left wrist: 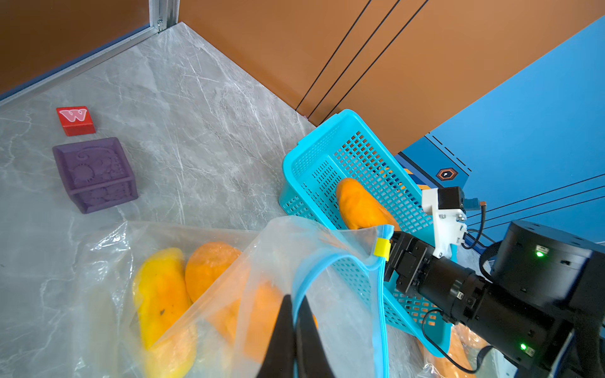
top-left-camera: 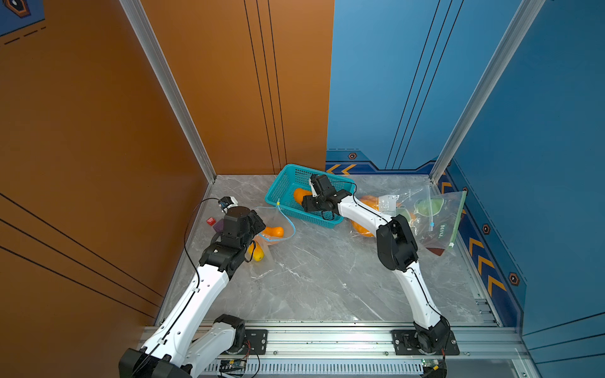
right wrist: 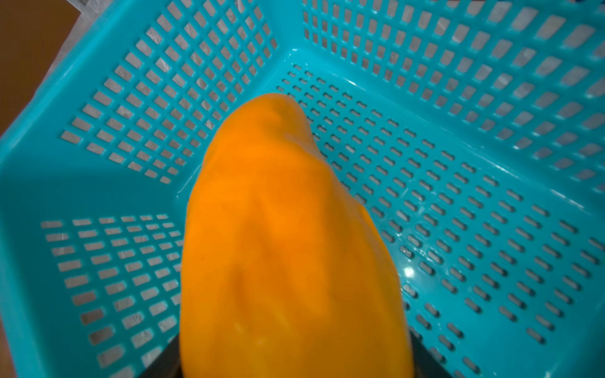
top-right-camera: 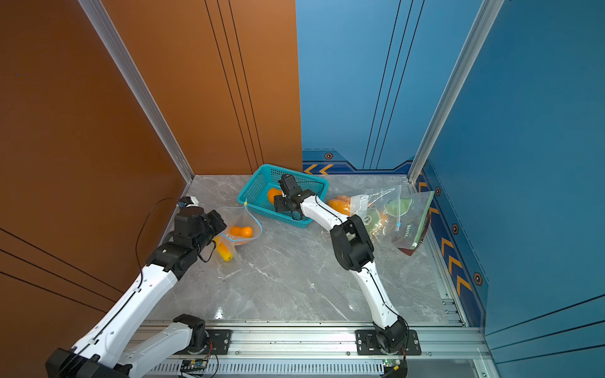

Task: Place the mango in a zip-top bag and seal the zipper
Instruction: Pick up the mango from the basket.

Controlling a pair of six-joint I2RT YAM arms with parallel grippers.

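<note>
An orange mango [right wrist: 288, 245] lies inside the teal basket [right wrist: 131, 98], seen in both top views [top-left-camera: 299, 195] [top-right-camera: 272, 195]. My right gripper [right wrist: 294, 360] reaches into the basket and is shut on the mango's near end, a dark jaw on each side. The clear zip-top bag [left wrist: 327, 278] with a blue zipper and yellow slider [left wrist: 382, 247] lies left of the basket with its mouth gaping toward it. My left gripper [left wrist: 294, 299] is shut on the bag's blue zipper rim. Inside the bag lie a yellow mango [left wrist: 160, 294] and an orange one [left wrist: 212, 268].
A red letter block [left wrist: 76, 120] and a purple cube [left wrist: 95, 175] sit near the left wall. Other plastic bags [top-left-camera: 425, 216] with fruit lie at the back right, beside my right arm. The basket [top-left-camera: 284, 183] stands by the back wall.
</note>
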